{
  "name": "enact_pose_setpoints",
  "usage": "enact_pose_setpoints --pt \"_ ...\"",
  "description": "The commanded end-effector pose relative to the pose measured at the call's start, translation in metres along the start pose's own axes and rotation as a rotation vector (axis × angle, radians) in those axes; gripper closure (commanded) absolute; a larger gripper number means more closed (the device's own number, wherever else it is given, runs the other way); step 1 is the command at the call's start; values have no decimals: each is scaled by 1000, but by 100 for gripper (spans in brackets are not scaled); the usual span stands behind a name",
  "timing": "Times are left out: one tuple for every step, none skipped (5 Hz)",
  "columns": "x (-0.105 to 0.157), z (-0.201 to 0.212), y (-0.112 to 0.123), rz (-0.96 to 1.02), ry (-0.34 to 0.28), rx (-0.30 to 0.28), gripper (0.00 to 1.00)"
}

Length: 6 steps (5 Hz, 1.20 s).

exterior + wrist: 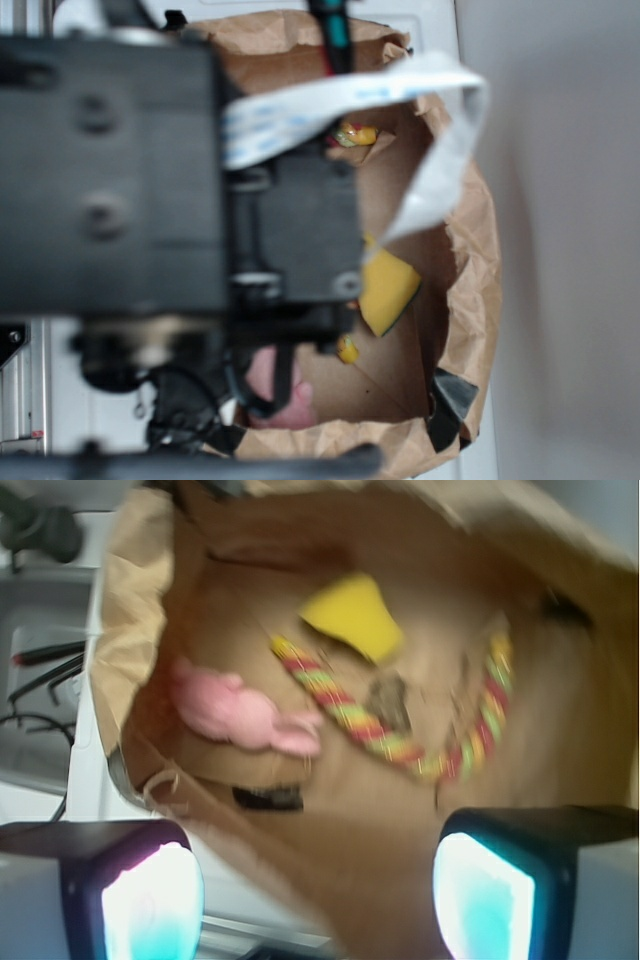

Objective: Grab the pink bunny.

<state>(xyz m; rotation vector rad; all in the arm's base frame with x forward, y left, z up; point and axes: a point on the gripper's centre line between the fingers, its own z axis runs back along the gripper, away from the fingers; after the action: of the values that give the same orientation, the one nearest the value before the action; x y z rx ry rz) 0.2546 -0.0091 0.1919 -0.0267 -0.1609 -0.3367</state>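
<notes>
Hand (318, 900) is hanging above the open paper bag (130, 600), jaws standing wide apart with nothing between them; both fingertips (150, 905) are showing at the bottom edge of the wrist view, clear of the bag's contents. No contact with anything is showing.

Task status: grasp not yet made. The approach appears to be in its early part, as the hand is sitting well above the bag floor and is not centred over the target. Left to do, judging from this: shifting over the bunny, descending into the bag, closing.

Bunny (240, 715) is lying on its side on the bag floor, close to one bag wall, up and to the left of the hand's centre in the wrist view. In the exterior view only a pink patch (285, 395) is peeking out beneath the arm (110, 170), near the bag's lower rim.

Just beside the bunny, the striped rope (400, 740) is curving across the floor; one end is lying near the bunny, whether touching cannot be told through the blur. Yellow sponge (352, 615) is lying beyond the rope, apart from the bunny.

Risk noted: the near bag wall is likely crowding one finger on descent.
</notes>
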Motion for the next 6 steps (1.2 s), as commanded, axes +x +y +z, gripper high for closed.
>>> enact_pose_setpoints --pt "14 13 4 -217 -86 -39 0" --pt "14 13 4 -217 -86 -39 0" --pt "18 9 -7 -468 -121 -55 0" --pt "29 -4 7 -710 -157 -119 0" --pt "18 -15 19 -952 -154 -184 0" --pt "12 -24 40 -1202 -110 -209 0"
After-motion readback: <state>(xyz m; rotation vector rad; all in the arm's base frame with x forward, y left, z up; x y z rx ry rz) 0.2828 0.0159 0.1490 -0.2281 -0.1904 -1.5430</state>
